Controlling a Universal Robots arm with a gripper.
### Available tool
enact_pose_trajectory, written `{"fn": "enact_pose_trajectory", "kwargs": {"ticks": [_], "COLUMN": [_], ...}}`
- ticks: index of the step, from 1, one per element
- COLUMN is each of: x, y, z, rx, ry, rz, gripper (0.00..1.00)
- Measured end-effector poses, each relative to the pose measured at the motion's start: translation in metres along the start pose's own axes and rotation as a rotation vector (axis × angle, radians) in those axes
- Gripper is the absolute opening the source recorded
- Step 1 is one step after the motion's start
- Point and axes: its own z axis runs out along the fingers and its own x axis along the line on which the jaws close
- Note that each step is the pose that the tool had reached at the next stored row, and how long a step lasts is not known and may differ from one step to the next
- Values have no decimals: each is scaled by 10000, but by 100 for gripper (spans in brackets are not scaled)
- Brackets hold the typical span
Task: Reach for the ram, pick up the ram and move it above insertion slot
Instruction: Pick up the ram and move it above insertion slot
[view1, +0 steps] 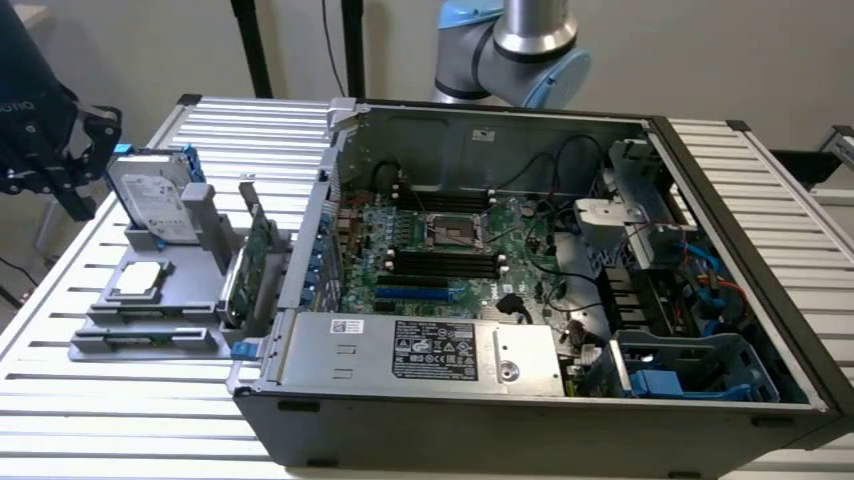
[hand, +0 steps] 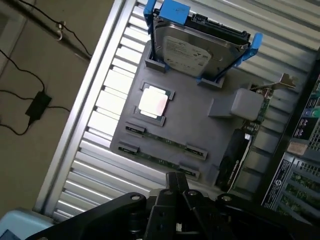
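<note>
Two ram sticks stand on edge in the grey holder (hand: 200, 125), showing as thin green strips: one ram (hand: 165, 140) nearer the processor chip, the other ram (hand: 156, 160) beside it. In the exterior view the rams (view1: 150, 322) sit at the holder's front. My gripper (hand: 176, 181) hovers above the holder's ram end, apart from the sticks, shut with nothing in it. In the exterior view the gripper (view1: 60, 175) hangs dark at the far left. The motherboard's black memory slots (view1: 434, 263) lie inside the open computer case (view1: 400, 420).
On the holder also stand a silver hard drive with blue rails (hand: 200, 47), a processor chip (hand: 152, 103) and a green expansion card with a metal bracket (hand: 250, 130). The ribbed metal table (view1: 120, 410) carries everything. The arm's base (view1: 527, 50) rises behind the case.
</note>
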Motion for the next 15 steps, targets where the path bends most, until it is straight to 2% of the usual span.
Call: {"fn": "enact_pose_trajectory", "kwargs": {"ticks": [15], "x": [0], "y": [-1], "z": [23], "rx": [-4], "ry": [140], "rz": [-2727], "gripper": [11]}}
